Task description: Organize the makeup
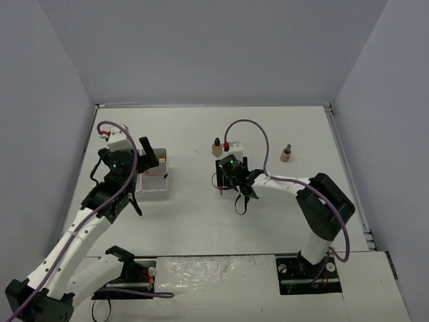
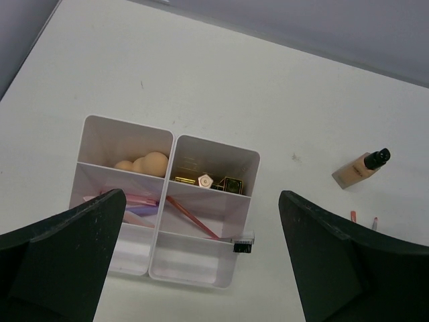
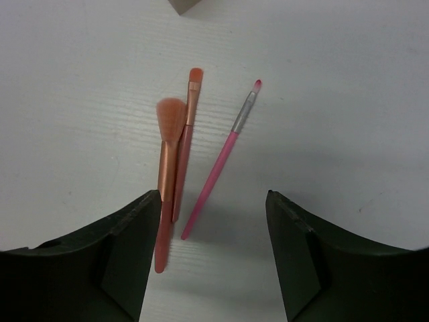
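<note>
Left gripper (image 1: 150, 156) hangs over the white organizer (image 2: 216, 153), jaws spread wide with nothing between them. In the left wrist view we read the box column by column. In the left column, peach sponges (image 2: 142, 163) sit in the far compartment and pink and lilac sticks (image 2: 137, 201) lie in the one nearer. In the right column, black-gold lipstick tubes (image 2: 209, 181) lie in the far compartment, and a red stick (image 2: 194, 218) lies slantwise in the next, its dark end at the box's rim. Further right on the table (image 1: 201, 221), the right gripper (image 3: 211, 201) is low over three brushes, jaws wide and straddling them: a fluffy brush (image 3: 165, 161), a flat brush (image 3: 188, 127) touching it, and a thin pink brush (image 3: 224, 157) apart at the heads. (The fluffy brush's handle runs just beside one finger; we cannot tell whether they touch.) Beyond the gripper a tan bottle (image 1: 216, 147) stands upright, and a second tan bottle (image 1: 286, 154) stands well to its right.
</note>
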